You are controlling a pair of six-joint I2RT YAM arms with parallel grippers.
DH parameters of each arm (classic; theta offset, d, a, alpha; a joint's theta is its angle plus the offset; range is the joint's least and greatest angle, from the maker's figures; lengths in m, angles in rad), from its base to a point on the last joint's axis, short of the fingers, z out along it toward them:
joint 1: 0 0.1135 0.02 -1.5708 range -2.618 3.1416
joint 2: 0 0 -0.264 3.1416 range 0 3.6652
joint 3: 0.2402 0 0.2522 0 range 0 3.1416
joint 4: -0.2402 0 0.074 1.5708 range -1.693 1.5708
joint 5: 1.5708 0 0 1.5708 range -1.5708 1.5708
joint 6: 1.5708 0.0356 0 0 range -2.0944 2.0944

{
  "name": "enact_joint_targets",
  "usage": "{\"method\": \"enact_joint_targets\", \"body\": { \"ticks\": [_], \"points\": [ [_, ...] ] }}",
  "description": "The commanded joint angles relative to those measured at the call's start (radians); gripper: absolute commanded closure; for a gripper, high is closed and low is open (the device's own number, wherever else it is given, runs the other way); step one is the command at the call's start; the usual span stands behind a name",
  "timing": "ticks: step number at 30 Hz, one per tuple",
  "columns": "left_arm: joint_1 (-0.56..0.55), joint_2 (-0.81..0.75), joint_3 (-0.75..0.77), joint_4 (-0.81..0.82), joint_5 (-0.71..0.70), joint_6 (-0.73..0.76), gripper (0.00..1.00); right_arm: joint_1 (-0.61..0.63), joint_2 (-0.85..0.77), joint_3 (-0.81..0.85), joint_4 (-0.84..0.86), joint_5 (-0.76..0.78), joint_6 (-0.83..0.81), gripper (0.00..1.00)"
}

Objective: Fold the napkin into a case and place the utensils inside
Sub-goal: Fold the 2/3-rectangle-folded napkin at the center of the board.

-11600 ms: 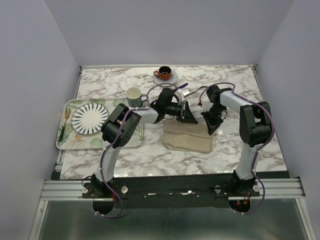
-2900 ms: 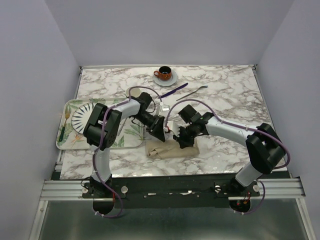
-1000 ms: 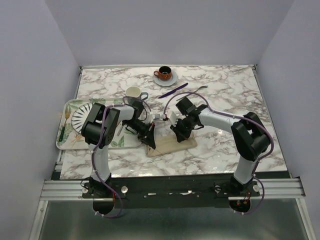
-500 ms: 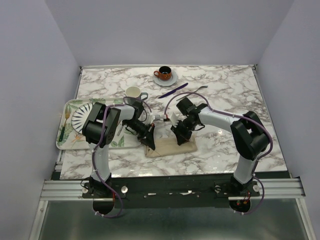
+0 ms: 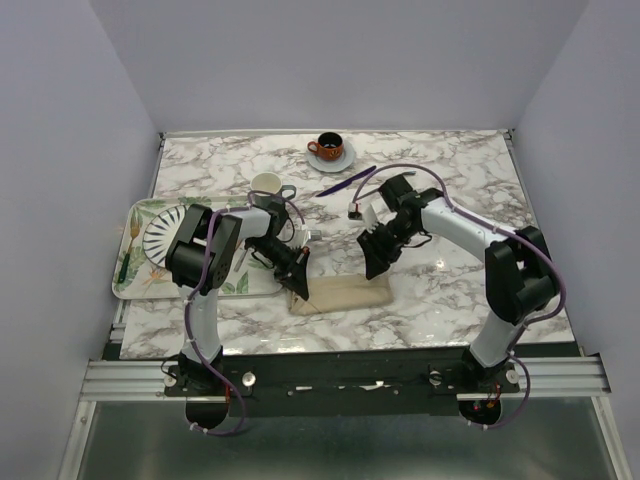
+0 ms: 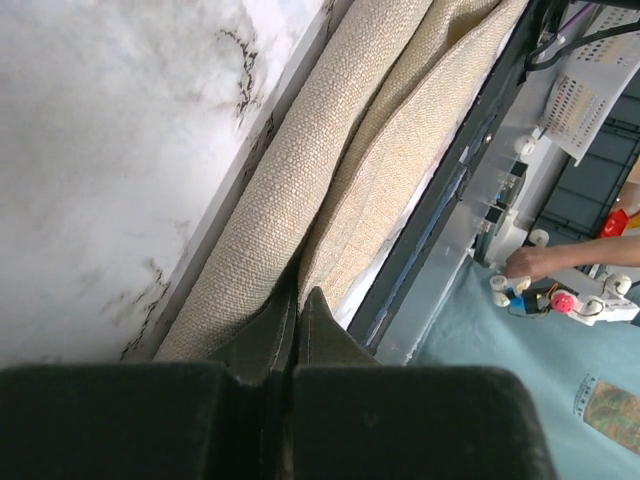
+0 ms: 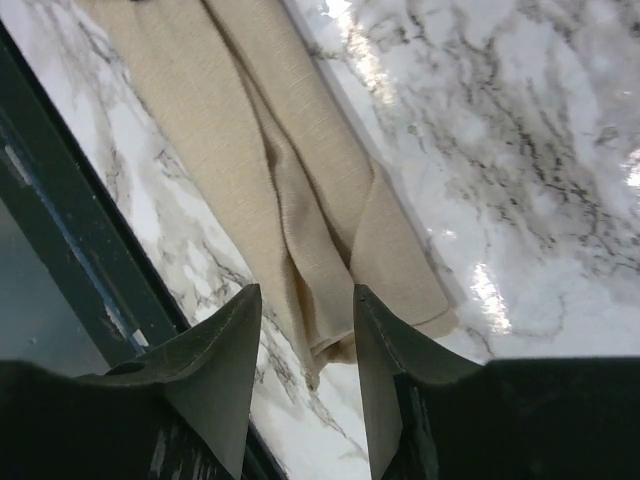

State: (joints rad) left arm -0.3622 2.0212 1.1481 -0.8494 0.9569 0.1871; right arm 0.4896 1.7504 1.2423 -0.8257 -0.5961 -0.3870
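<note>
The plain beige-tan cloth napkin (image 5: 345,296) lies on the white marble-patterned table (image 5: 450,300) as a narrow folded strip near the front edge. Its long axis runs left to right between the two arms. The left gripper (image 6: 297,300) is closed tight on the strip's left end, with a fold of cloth pinched between its fingertips. The right gripper (image 7: 306,300) hangs above the strip's right end with its jaws apart and nothing between them. The cloth below it lies loose, its layers overlapping at that end. The coming move turns, I judge, on the napkin. The slim dark purple knife (image 5: 345,181) is well beyond the napkin toward the far side of the table, on a shallow diagonal rising from near-left to far-right, not far off the strip's own line. The free right arm is the nearer one, while the left is occupied pinning the cloth. So a reach for the knife would be away from the robot and slightly to its left. The knife would need little turning before it could slide in lengthwise. The silver metal fork may lie close to the knife, but the right arm and its cable seem to cover that spot, and I cannot make it out.
</note>
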Motion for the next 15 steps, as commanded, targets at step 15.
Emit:
{"method": "enact_joint_targets", "body": {
  "ticks": [15],
  "points": [
    [-0.003, 0.024, 0.013, 0.030, -0.060, 0.011, 0.97, 0.009, 0.152, -0.030, 0.030, 0.025, -0.023, 0.72]
  ]
}}
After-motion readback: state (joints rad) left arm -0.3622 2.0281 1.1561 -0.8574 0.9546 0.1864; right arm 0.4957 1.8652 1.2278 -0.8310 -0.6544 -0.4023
